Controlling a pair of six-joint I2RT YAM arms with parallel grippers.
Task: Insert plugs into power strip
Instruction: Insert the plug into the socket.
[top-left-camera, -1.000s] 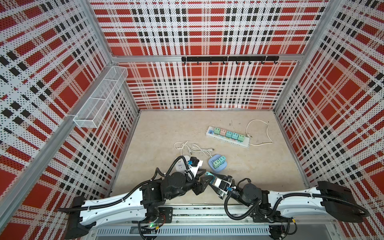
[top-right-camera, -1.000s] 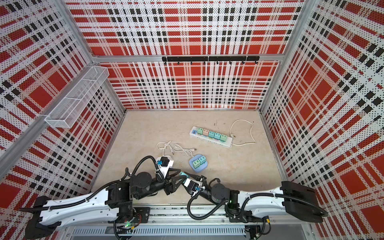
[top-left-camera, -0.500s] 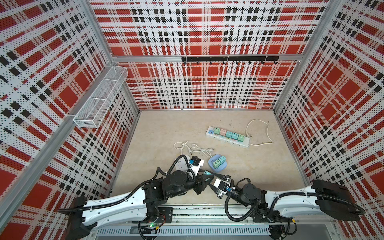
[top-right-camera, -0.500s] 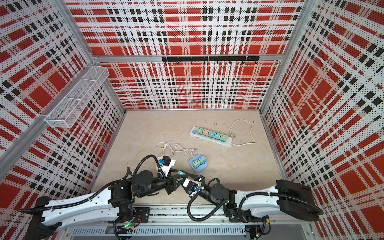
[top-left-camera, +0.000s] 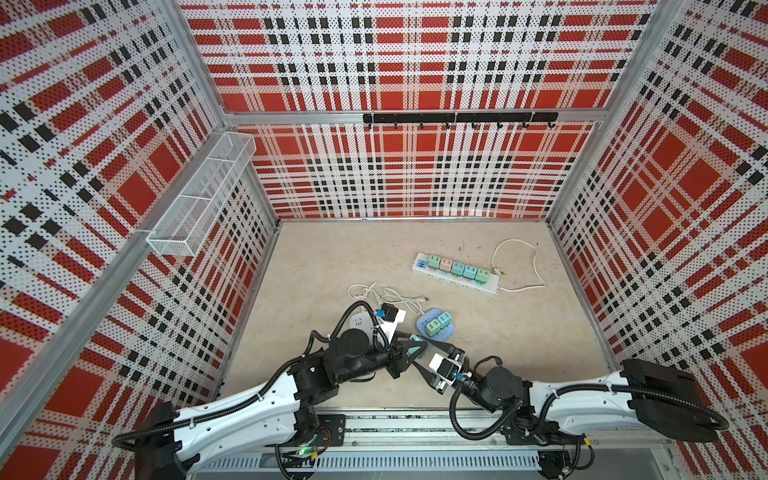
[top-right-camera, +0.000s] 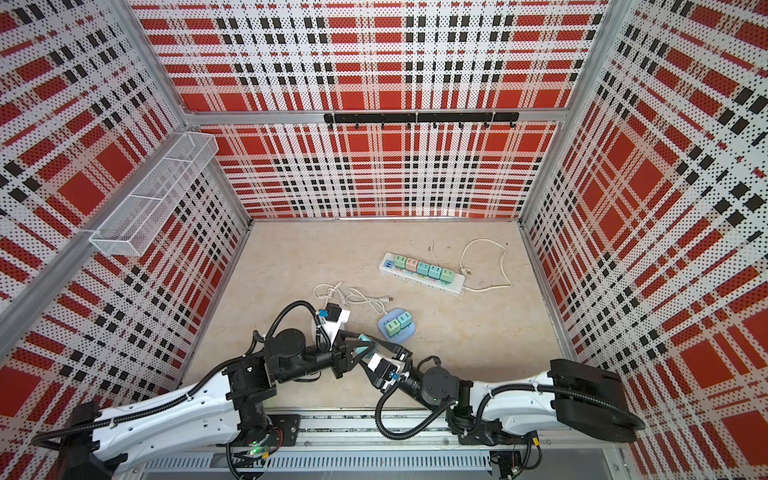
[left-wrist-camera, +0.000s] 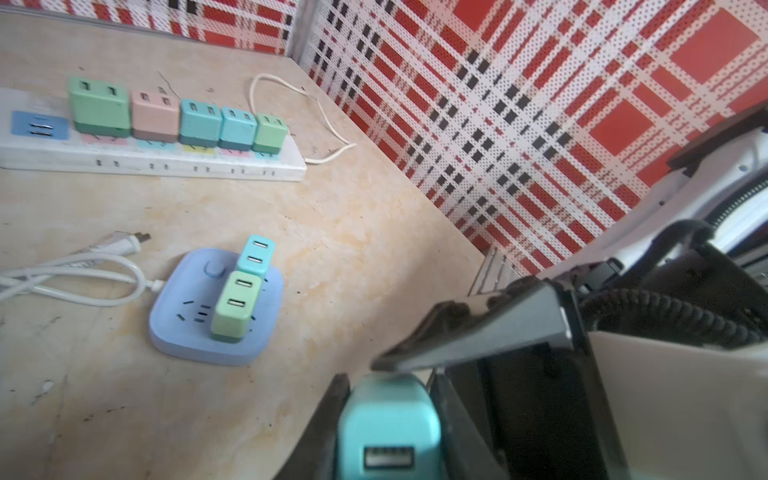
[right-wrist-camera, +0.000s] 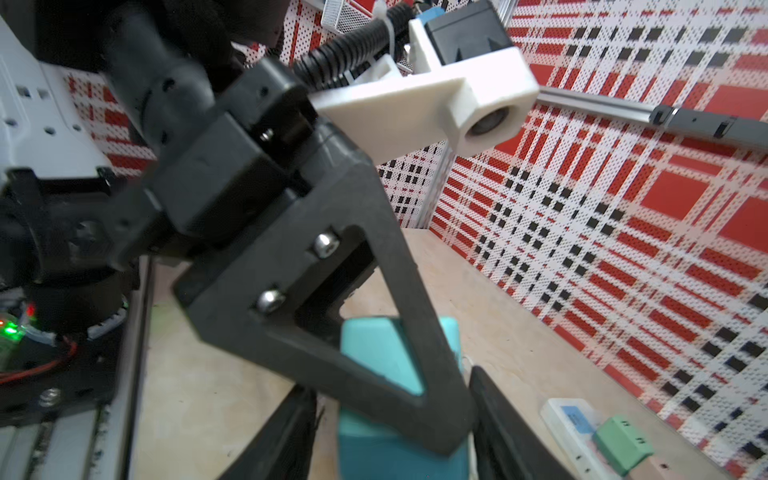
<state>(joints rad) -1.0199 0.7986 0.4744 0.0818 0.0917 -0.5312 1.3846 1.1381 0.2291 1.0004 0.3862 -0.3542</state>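
Note:
A teal plug (top-left-camera: 415, 344) (left-wrist-camera: 388, 419) (right-wrist-camera: 374, 349) hangs above the table's front, with my left gripper (top-left-camera: 419, 345) (left-wrist-camera: 388, 384) shut on its sides. My right gripper (top-left-camera: 422, 355) (right-wrist-camera: 390, 415) stands open around the same plug, and a gap shows beside one finger (right-wrist-camera: 291, 419). The long white power strip (top-left-camera: 492, 286) (left-wrist-camera: 166, 166) at the back right carries several plugs in green, pink and teal. A small blue square power strip (top-left-camera: 424, 322) (left-wrist-camera: 187, 291) just beyond the grippers holds a teal plug (left-wrist-camera: 255, 255) and a mint plug (left-wrist-camera: 237, 305).
The white strip's cord (top-left-camera: 515, 266) loops toward the right wall. The blue strip's cord (top-left-camera: 382, 293) lies coiled behind my left wrist. A wire basket (top-left-camera: 199, 199) hangs on the left wall and a black hook rail (top-left-camera: 457, 118) on the back wall.
My left gripper has closed onto the teal plug. My right gripper, which held the plug before, has opened off it. Both arms stay close together.

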